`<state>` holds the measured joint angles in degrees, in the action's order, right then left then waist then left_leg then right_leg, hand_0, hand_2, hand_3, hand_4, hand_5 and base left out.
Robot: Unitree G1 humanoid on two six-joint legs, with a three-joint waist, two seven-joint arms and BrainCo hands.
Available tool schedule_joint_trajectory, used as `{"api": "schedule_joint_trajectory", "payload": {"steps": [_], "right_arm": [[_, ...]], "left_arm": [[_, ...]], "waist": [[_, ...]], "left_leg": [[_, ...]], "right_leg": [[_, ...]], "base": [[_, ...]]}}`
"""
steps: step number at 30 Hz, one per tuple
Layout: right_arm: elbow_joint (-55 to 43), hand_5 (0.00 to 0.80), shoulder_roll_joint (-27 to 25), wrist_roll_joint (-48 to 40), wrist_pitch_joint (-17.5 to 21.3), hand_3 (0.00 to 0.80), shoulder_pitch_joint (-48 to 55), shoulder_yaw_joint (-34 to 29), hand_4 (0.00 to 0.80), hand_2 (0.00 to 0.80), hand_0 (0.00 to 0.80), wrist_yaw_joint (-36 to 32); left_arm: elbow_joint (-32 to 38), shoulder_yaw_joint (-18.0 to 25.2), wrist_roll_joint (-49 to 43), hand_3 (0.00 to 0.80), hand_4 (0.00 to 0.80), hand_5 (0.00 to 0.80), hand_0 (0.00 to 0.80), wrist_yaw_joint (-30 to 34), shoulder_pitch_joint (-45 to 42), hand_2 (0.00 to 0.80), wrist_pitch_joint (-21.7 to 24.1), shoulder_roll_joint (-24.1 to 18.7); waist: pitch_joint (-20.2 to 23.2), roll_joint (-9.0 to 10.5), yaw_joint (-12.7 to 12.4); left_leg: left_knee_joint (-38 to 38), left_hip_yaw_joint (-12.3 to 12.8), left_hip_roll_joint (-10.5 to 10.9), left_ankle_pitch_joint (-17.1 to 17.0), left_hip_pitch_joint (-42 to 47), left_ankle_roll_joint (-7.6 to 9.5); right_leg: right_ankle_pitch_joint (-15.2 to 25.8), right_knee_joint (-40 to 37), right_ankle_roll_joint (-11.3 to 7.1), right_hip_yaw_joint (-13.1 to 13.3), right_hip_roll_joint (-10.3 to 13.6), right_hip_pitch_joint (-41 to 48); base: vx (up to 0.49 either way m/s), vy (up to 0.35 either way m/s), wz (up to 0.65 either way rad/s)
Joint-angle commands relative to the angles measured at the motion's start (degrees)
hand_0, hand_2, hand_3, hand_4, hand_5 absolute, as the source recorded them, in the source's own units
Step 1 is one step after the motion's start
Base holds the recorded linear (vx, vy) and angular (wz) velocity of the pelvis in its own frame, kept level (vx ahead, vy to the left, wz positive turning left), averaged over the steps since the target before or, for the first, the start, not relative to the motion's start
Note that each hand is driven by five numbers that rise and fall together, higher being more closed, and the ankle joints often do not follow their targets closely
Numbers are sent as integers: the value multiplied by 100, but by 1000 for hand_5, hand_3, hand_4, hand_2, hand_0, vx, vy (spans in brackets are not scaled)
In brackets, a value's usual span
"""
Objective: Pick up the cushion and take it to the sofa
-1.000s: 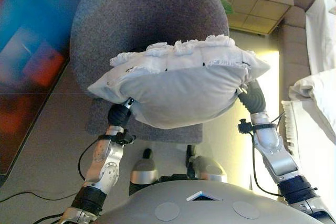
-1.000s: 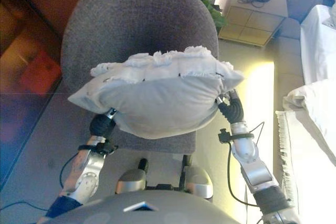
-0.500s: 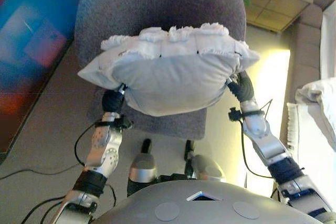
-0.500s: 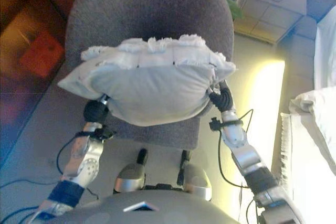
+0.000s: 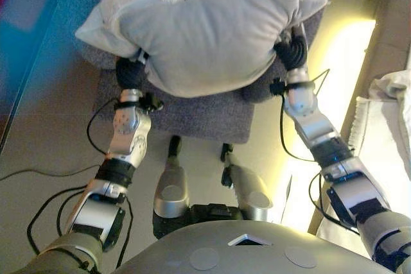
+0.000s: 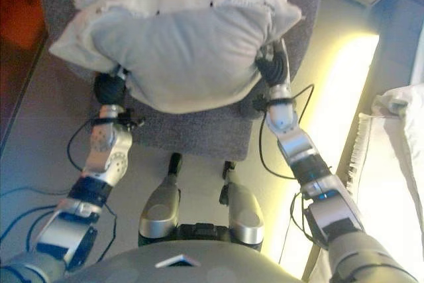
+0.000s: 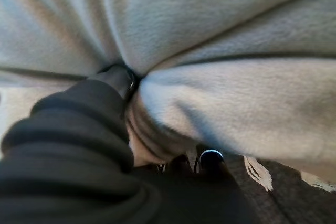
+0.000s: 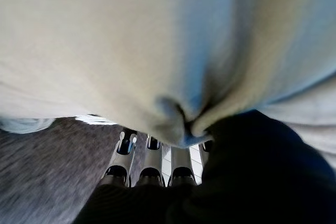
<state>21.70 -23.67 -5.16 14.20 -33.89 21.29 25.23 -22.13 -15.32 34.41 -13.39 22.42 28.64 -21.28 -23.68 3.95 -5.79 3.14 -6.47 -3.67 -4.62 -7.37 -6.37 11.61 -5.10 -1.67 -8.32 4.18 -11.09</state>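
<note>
A pale grey cushion (image 5: pixel 199 30) with a white frilled far edge hangs in the air over the seat of a grey armchair (image 5: pixel 192 117). Both hands carry it from below, one at each end. My left hand (image 5: pixel 130 72) is under its left corner; in the left wrist view the thumb (image 7: pixel 118 77) digs into the bunched cloth (image 7: pixel 210 24). My right hand (image 5: pixel 292 49) is under the right corner. The right wrist view shows its fingers (image 8: pixel 152 169) in a row beneath the cushion (image 8: pixel 131 40) and the thumb pressing a crease into it.
A sofa with a white fringed throw (image 5: pixel 392 101) over it runs along the right edge. A bright strip of floor (image 5: pixel 340 94) lies between the armchair and the sofa. A dark panel (image 5: pixel 19 36) borders the floor on the left.
The whole picture has shifted, so the camera now looks further down; the side table has almost left the view. The cushion stays held between both hands over the armchair.
</note>
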Motion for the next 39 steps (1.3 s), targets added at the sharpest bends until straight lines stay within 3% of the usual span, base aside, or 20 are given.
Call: {"api": "schedule_joint_trajectory", "payload": {"steps": [1, 5, 9, 16, 28, 29, 30, 31, 32, 39], "right_arm": [[-438, 800, 398, 74, 500, 800, -1318, 600, 800, 800, 800, -145], [-108, 800, 399, -233, 381, 800, -1712, 650, 800, 800, 800, -228], [527, 800, 486, -693, 178, 800, -2144, 772, 800, 800, 800, -273], [1615, 800, 745, -1616, -349, 800, -2569, 923, 800, 800, 800, -291], [3202, 800, 597, -2166, -1152, 800, -3023, 871, 800, 800, 800, -465], [3291, 800, 572, -2258, -1194, 800, -3087, 857, 800, 800, 800, -487], [3373, 678, 560, -2334, -1173, 678, -3132, 816, 678, 678, 678, -457], [3390, 270, 537, -2386, -1148, 270, -3161, 790, 270, 270, 270, -443], [3390, 0, 489, -2429, -1158, 0, -3192, 746, 0, 0, 0, -452], [3155, 0, -8, -2712, -1070, 0, -3284, 585, 0, 0, 0, -154]], "left_arm": [[423, -565, -854, 800, 800, 800, 800, 251, 1439, 800, 769, 391], [245, -551, -943, 800, 800, 800, 800, 67, 1617, 800, 738, 492], [-415, -627, -801, 800, 800, 800, 800, -154, 1996, 800, 423, 670], [-1926, -900, -233, 800, 800, 800, 800, -290, 2888, 800, -55, 704], [-3554, -1075, -39, 800, 800, 800, 800, -574, 3576, 800, -847, 831], [-3647, -1056, 67, 599, 599, 599, 599, -570, 3628, 599, -949, 827], [-3739, -1025, 184, 135, 135, 135, 135, -569, 3673, 135, -1127, 819], [-3811, -1016, 181, 0, 0, 0, 0, -609, 3703, 0, -1246, 800], [-3881, -998, 129, 0, 0, 0, 0, -649, 3736, 0, -1313, 758], [-4090, -717, 511, 0, 0, 0, 0, -1003, 3787, 0, -1334, 193]], "waist": [[-58, 97, -26], [-146, 56, -78], [-294, 1, -79], [-563, -87, 108], [-612, -249, 390], [-612, -257, 401], [-612, -272, 411], [-612, -283, 426], [-612, -295, 439], [-612, -427, 510]], "left_leg": [[-92, 199, 434, 482, -343, 382], [-129, 169, 481, 448, -489, 356], [-211, 169, 535, 357, -722, 331], [-362, 324, 562, 200, -1091, 303], [-391, 552, 558, -72, -1708, 237], [-388, 556, 554, -82, -1737, 230], [-382, 562, 553, -96, -1763, 226], [-385, 570, 557, -104, -1783, 223], [-385, 580, 557, -113, -1798, 217], [-420, 645, 553, -137, -1802, 176]], "right_leg": [[-946, 190, -485, 156, 102, 345], [-942, 268, -480, 101, 133, 173], [-915, 451, -471, 44, 171, -139], [-824, 758, -475, 95, 214, -688], [-646, 934, -479, 256, 203, -1487], [-636, 942, -481, 259, 204, -1529], [-629, 951, -484, 259, 201, -1568], [-626, 963, -488, 261, 197, -1597], [-618, 968, -491, 254, 199, -1621], [-615, 1031, -509, 230, 228, -1681]], "base": [[-44, 2, 7], [-20, 10, 9], [-52, 41, 5], [-54, 90, 7], [5, 65, -2], [0, 0, 0], [0, 0, 0], [0, 0, 0], [25, 3, 5], [27, 8, -4]]}}
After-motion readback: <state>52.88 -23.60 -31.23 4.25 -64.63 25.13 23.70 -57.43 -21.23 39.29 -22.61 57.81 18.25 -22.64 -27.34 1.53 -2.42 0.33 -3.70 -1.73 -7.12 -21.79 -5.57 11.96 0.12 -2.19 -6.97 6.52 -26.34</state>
